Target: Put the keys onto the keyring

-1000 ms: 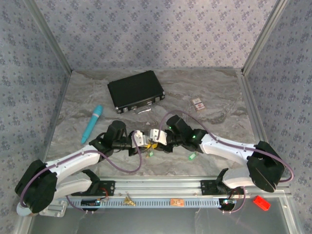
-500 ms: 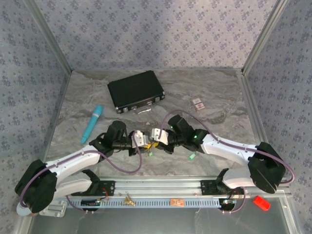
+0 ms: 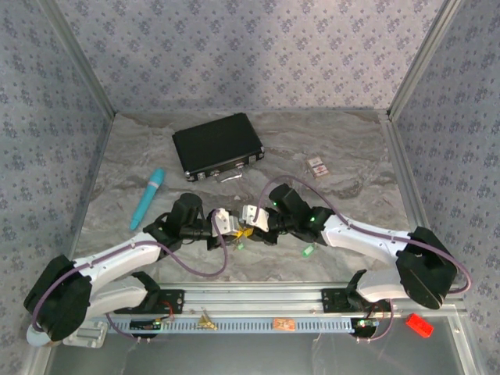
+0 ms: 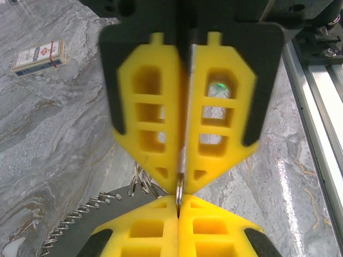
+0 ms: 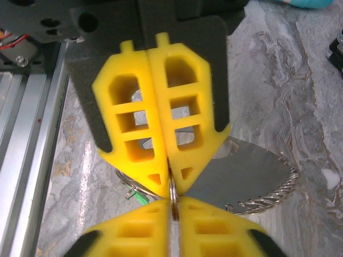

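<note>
My two grippers meet tip to tip low over the middle of the table. The left gripper [image 3: 233,226] [image 4: 178,202] is shut on a thin metal ring [image 4: 180,187], seen edge-on. The right gripper [image 3: 248,223] [image 5: 172,204] pinches the same ring [image 5: 172,190] from the other side. A yellow key [image 3: 244,232] and a green key [image 3: 241,245] [image 5: 140,198] hang just below the tips. Another green key [image 3: 308,251] lies on the table under the right arm. The keyring chain [image 4: 69,215] [image 5: 268,201] hangs just below the jaws, with small rings [image 4: 140,179] near it.
A black case [image 3: 217,146] lies at the back. The teal stick [image 3: 148,198] is to the left and the white-and-pink card [image 3: 317,166] [image 4: 38,55] at back right. The metal rail [image 3: 258,301] runs along the near edge, with a red piece [image 3: 419,324] beyond it.
The right gripper has narrowed very slightly. Both grippers stay tip to tip on the ring.
</note>
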